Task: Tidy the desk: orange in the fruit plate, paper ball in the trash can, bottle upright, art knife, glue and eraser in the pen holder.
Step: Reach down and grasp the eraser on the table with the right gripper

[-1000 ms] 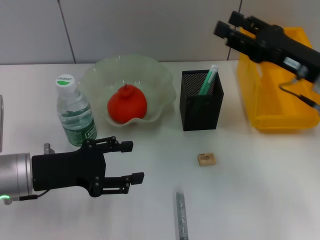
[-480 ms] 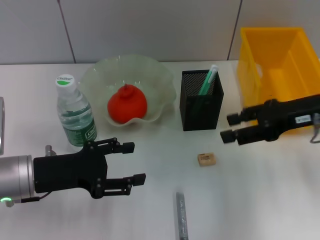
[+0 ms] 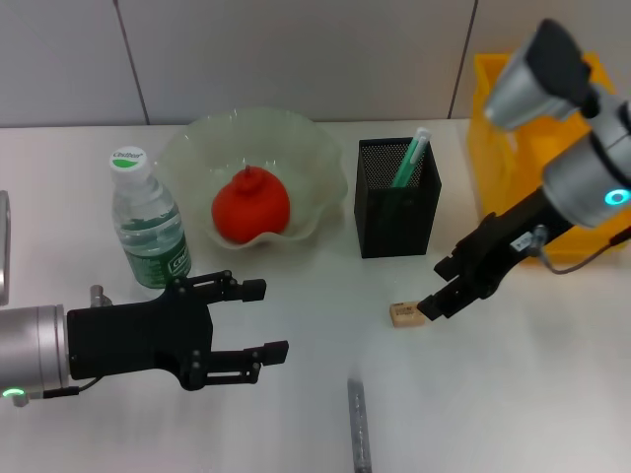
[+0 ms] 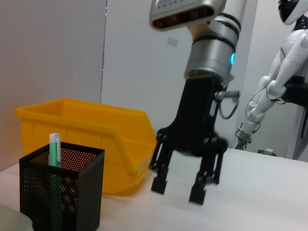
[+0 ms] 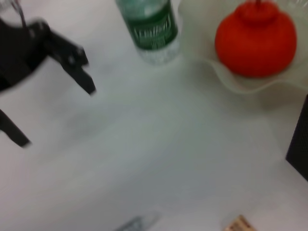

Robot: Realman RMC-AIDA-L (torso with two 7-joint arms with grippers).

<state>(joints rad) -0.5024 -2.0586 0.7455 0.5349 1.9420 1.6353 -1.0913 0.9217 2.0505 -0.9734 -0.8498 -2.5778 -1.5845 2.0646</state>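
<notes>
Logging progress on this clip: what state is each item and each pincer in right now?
orange: in the fruit plate.
bottle: upright, capped.
art knife: standing in the pen holder.
eraser: flat on the desk, not gripped.
glue: lying on the desk.
trash can: contents hidden.
right pincer: open, beside the eraser.
left pincer: open, idle near the bottle.

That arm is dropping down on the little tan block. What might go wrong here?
The right claw is open beside the eraser, which is small and flat, so the fingers could nudge it away instead of pinching it. The pen holder stands close behind, and the arm might bump it. The glue lies near the table edge.
</notes>
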